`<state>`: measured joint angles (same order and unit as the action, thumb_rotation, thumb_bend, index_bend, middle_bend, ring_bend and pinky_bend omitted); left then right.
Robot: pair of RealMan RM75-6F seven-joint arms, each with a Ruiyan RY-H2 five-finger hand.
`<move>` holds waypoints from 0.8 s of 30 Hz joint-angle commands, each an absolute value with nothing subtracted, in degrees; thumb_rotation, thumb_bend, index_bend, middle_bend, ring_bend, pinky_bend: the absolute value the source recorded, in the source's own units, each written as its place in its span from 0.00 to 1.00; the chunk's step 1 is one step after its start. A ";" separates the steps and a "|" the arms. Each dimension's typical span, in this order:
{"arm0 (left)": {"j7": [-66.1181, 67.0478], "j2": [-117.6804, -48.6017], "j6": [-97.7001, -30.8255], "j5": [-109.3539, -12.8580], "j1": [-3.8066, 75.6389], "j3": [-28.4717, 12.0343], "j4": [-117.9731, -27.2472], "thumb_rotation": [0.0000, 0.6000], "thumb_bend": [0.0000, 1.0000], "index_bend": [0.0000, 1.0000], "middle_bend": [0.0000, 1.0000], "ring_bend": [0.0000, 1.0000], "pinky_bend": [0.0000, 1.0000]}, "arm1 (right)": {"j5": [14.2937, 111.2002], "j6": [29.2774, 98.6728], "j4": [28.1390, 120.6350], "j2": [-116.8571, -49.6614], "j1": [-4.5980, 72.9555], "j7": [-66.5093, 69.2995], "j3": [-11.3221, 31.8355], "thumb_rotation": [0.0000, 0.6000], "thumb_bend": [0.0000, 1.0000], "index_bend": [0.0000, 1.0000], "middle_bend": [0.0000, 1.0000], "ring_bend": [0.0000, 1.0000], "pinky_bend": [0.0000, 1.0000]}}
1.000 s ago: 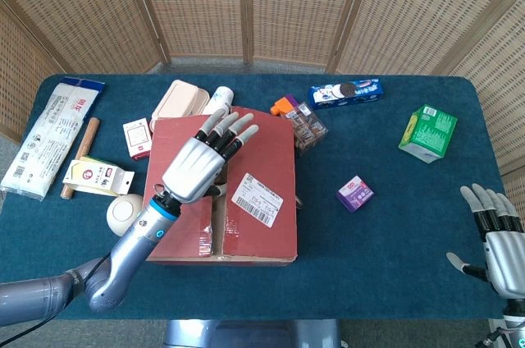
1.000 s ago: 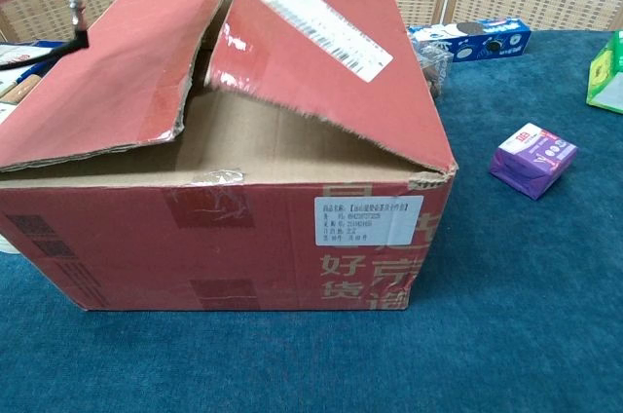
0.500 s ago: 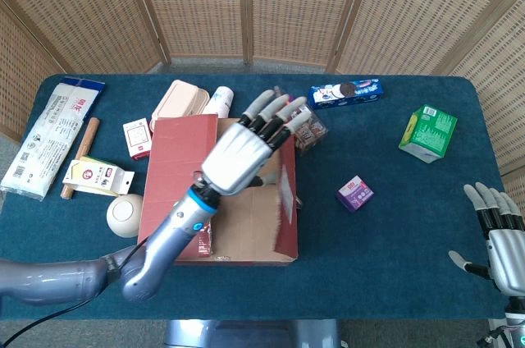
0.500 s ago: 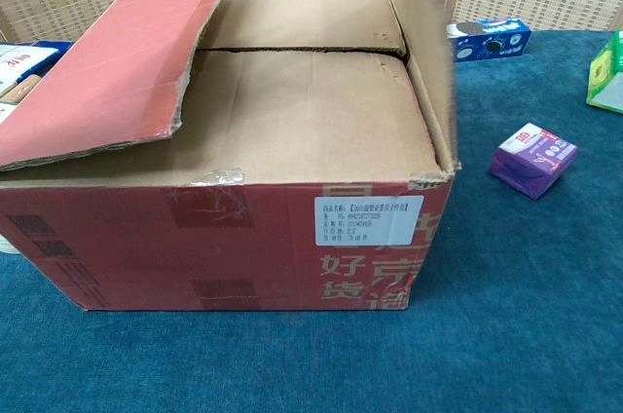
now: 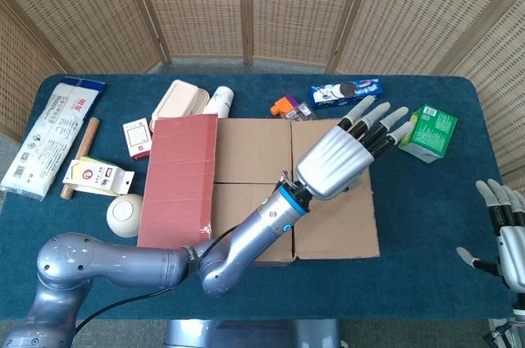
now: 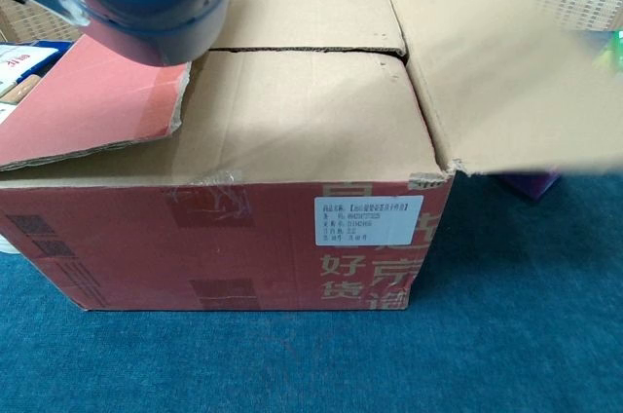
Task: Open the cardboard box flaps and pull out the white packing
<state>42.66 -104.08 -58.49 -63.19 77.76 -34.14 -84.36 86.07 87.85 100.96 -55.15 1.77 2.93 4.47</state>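
Observation:
The red cardboard box [image 5: 246, 192] sits mid-table. Its right outer flap [image 5: 336, 221] lies folded out to the right, brown side up, blurred in the chest view [image 6: 506, 82]. My left hand [image 5: 343, 157] hovers over that flap with fingers spread and holds nothing. The left outer flap [image 5: 176, 180] is red and partly raised [image 6: 88, 106]. Two brown inner flaps [image 5: 250, 151] lie closed across the top [image 6: 302, 92]. No white packing shows. My right hand [image 5: 507, 233] is open at the table's lower right edge, far from the box.
A blue cookie box [image 5: 346, 91] and green carton [image 5: 428, 128] lie right of the box. A beige container [image 5: 179, 102], white cup [image 5: 217, 100], small red box [image 5: 137, 137], milk carton [image 5: 97, 176], white ball [image 5: 123, 215] and noodle packet [image 5: 53, 135] crowd the left.
My left hand swept from the box's left to its right, swinging the right outer flap from partly raised to fully folded out. The inner flaps came into view. The right hand barely moved.

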 commanded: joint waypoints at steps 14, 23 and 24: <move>49.50 -88.94 -57.25 -40.67 70.81 -25.69 -101.41 1.00 0.16 0.00 0.00 0.00 0.05 | 87.67 87.35 101.53 -55.38 1.94 1.51 3.59 1.00 0.00 0.00 0.00 0.00 0.00; 57.67 -83.29 -58.38 -27.42 74.93 -20.71 -106.34 1.00 0.16 0.00 0.00 0.00 0.02 | 87.43 87.08 101.67 -55.54 2.06 1.07 3.60 1.00 0.00 0.00 0.00 0.00 0.00; 58.42 -82.64 -58.66 -26.41 75.37 -20.26 -106.97 1.00 0.16 0.00 0.00 0.00 0.02 | 87.37 87.07 101.65 -55.50 2.06 1.13 3.62 1.00 0.00 0.00 0.00 0.00 0.00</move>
<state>56.70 -84.27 -58.08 -28.42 74.09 -21.62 -105.39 87.37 87.08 101.65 -55.51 2.06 1.14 3.61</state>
